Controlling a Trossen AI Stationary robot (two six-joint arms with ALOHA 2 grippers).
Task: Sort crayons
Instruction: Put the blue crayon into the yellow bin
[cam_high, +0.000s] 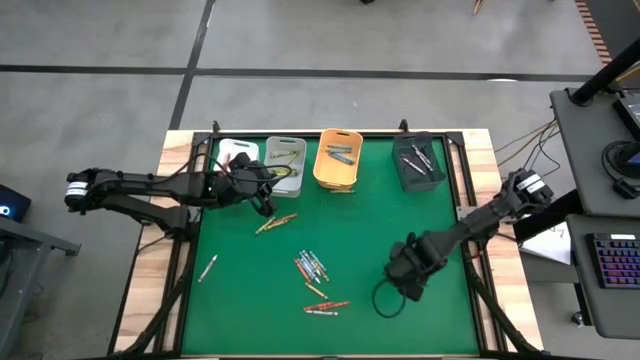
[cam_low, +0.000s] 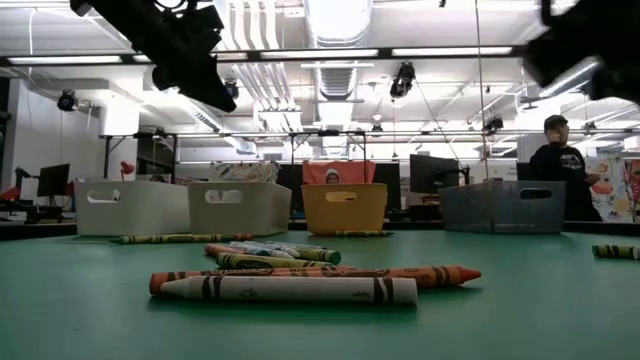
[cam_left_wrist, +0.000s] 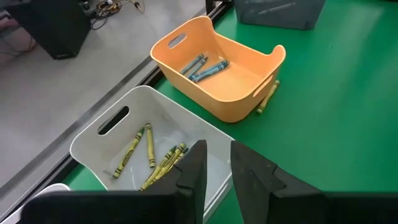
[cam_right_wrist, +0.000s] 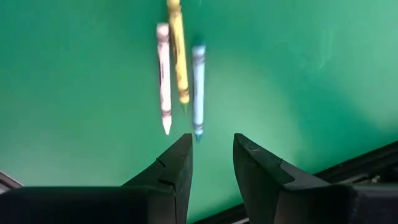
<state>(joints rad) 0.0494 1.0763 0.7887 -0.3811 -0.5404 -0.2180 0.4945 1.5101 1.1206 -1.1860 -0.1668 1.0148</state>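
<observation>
Above the green mat's near right part, the right gripper is hovering part-open and empty just short of a blue crayon (white and yellow neighbours lying close beside it), so it ought to be straddling the blue alone before closing.

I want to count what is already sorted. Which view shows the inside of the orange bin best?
The left wrist view: the orange bin is open to the camera, at least three blue crayons inside. The high view shows it small; the low view only its wall; the right wrist view misses it.
</observation>
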